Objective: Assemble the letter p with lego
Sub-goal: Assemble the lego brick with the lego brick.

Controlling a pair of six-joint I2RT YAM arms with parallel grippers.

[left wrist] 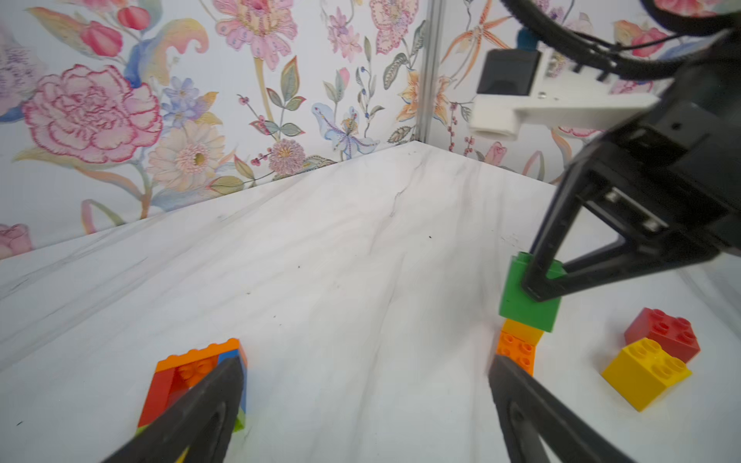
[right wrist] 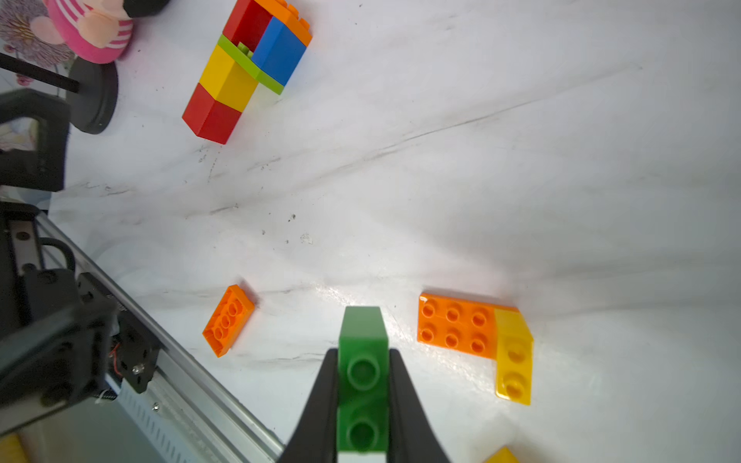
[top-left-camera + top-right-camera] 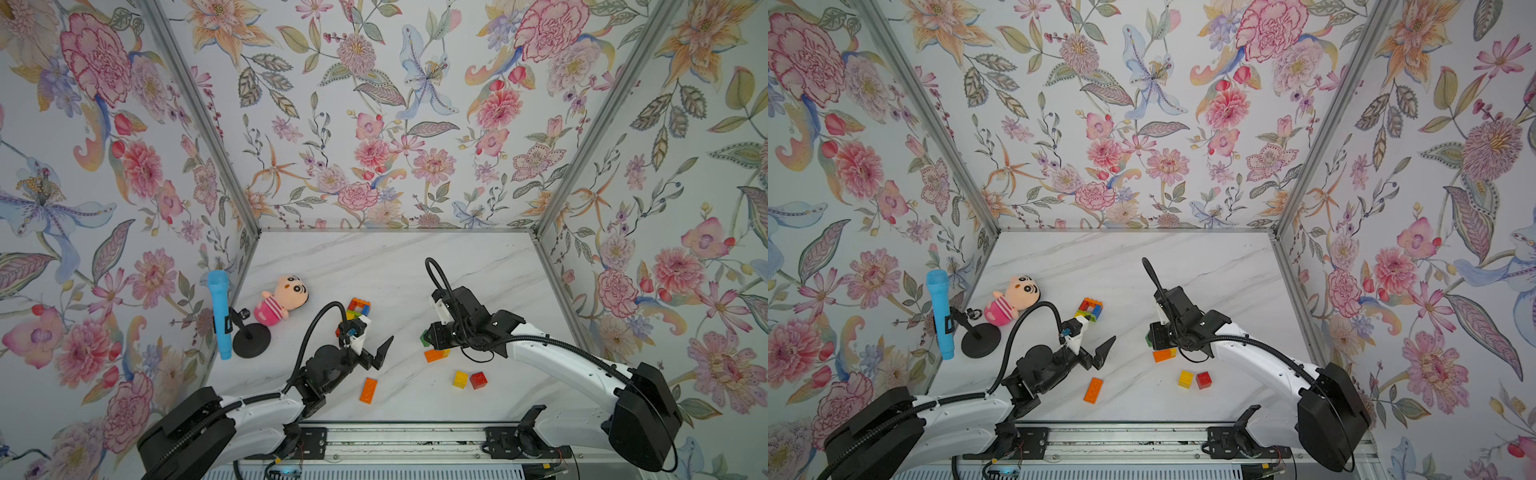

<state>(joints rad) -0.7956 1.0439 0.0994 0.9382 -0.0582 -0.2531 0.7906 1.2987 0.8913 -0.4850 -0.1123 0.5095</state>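
In both top views the green brick (image 3: 424, 338) is mostly hidden under the right gripper (image 3: 432, 337), only a sliver shows. The left wrist camera mount (image 3: 359, 332) covers the brick assembly's (image 3: 353, 306) near end. Right wrist view: yellow brick (image 2: 501, 457) and plush doll (image 2: 92, 32) are cut by frame edges.

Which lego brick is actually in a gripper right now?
The green brick, clamped in the right gripper. The long orange brick, yellow square, red square and multicoloured assembly lie free on the table; the left gripper is open, empty.
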